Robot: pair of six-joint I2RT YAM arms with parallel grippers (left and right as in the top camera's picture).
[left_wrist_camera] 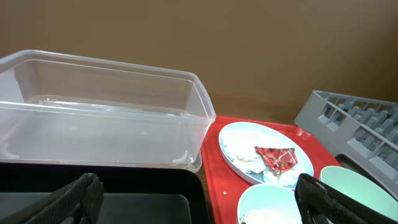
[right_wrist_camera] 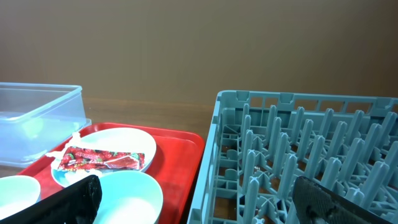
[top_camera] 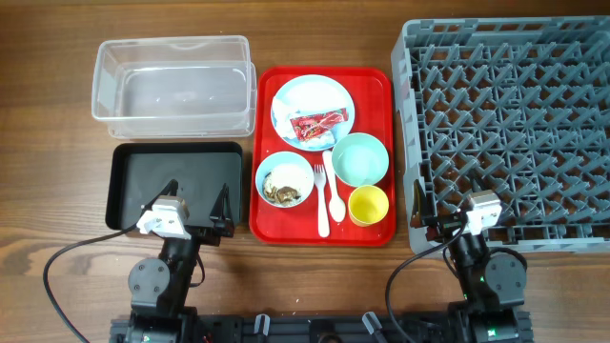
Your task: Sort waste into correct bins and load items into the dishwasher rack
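A pale blue plate (top_camera: 329, 95) on the red serving tray holds a red wrapper (top_camera: 319, 124) and a white napkin (top_camera: 286, 112). In front of it stand a white-blue bowl (top_camera: 284, 164) with food scraps (top_camera: 282, 191), a mint bowl (top_camera: 360, 159), a yellow cup (top_camera: 368, 205), and a fork (top_camera: 320, 176) and spoon (top_camera: 335, 202). The clear tub (top_camera: 172, 43) and black tray (top_camera: 176, 167) lie left. The grey rack (top_camera: 410, 95) is right. My left gripper (top_camera: 195, 205) is open and empty over the black tray's front edge. My right gripper (right_wrist_camera: 202, 208) is open and empty at the rack's front left corner.
The red serving tray (top_camera: 376, 86) sits between the bins and the rack, close to both. Both arm bases and their cables are at the table's front edge. The rack's left wall (right_wrist_camera: 211, 143) stands just right of the tray.
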